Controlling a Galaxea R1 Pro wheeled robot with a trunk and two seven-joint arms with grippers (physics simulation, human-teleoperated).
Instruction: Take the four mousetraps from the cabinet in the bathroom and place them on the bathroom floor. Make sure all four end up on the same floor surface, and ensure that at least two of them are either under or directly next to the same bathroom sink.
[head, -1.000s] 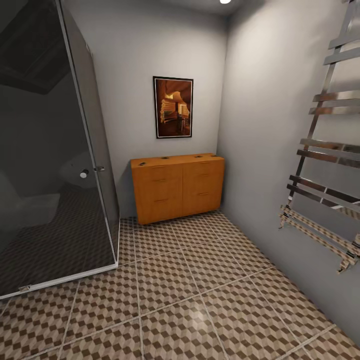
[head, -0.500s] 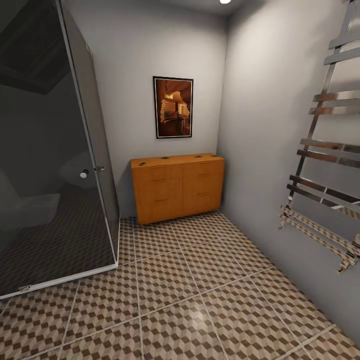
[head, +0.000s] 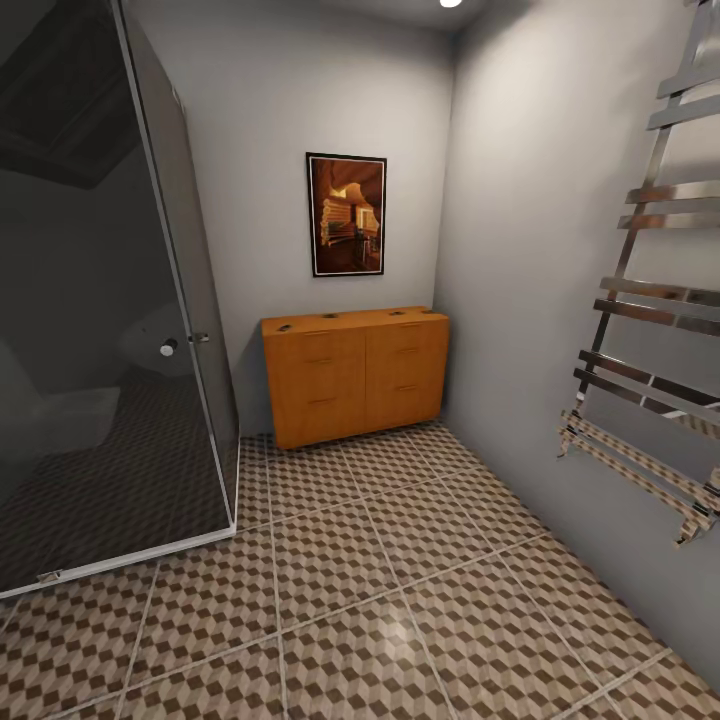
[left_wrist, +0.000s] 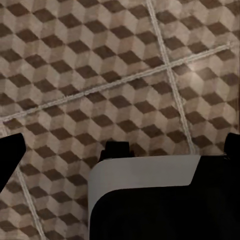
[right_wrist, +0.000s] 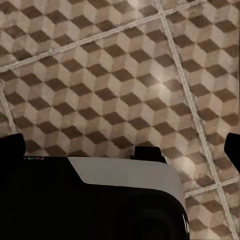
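As we face the far wall, the orange-brown cabinet (head: 355, 375) stands closed on the bathroom floor (head: 400, 600), between a glass shower enclosure (head: 110, 300) and the right wall. Four small dark items, likely the mousetraps (head: 329, 317), sit along its top. Both wrist views look down at tiles; each tool's fingertips sit wide apart, holding nothing.

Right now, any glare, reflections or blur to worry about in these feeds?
Head view: sharp; ceiling-light glare patch on the bathroom floor, dark shower glass mirrors the tiles. Both wrist views: soft, slightly blurred tiles, faint sheen in the right wrist view.
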